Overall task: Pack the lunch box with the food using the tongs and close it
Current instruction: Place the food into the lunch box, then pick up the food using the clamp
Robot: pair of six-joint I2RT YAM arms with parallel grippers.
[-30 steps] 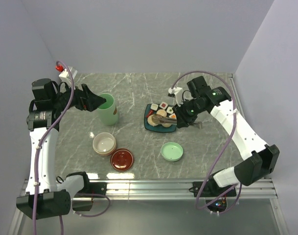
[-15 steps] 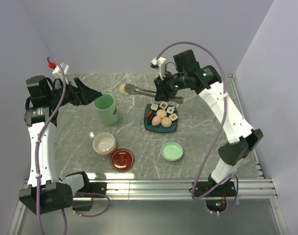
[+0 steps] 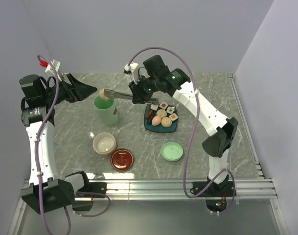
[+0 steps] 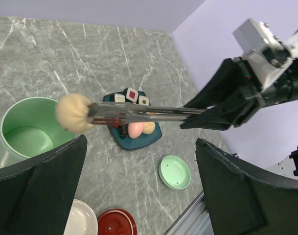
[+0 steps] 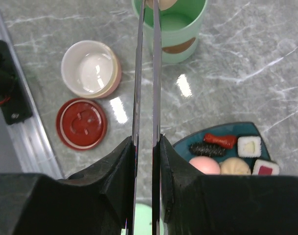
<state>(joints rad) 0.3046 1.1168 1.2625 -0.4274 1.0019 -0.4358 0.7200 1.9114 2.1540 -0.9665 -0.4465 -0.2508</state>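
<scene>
My right gripper (image 3: 136, 93) (image 5: 145, 144) is shut on the silver tongs (image 3: 120, 94) (image 4: 149, 113) (image 5: 146, 88). The tong tips pinch a beige ball (image 3: 105, 94) (image 4: 73, 112) of food right above the open mouth of the mint-green pot (image 3: 106, 111) (image 4: 26, 132) (image 5: 175, 34). My left gripper (image 3: 92, 91) (image 4: 141, 147) hangs open beside the pot's far left rim, holding nothing. More food sits on the dark teal plate (image 3: 149, 127) (image 5: 188, 142): sushi squares (image 3: 164, 105), a pink ball (image 3: 156, 120), a beige ball (image 3: 166, 121).
A cream bowl (image 3: 104, 143) stands open in front of the pot, with its dark-red lid (image 3: 122, 159) lying beside it. The mint-green lid (image 3: 171, 151) lies near the plate's front. The metal rail (image 3: 153, 185) runs along the near edge.
My right arm rose from the plate and swung left, carrying the tongs with a beige ball to above the pot. My left gripper drew back slightly to the left.
</scene>
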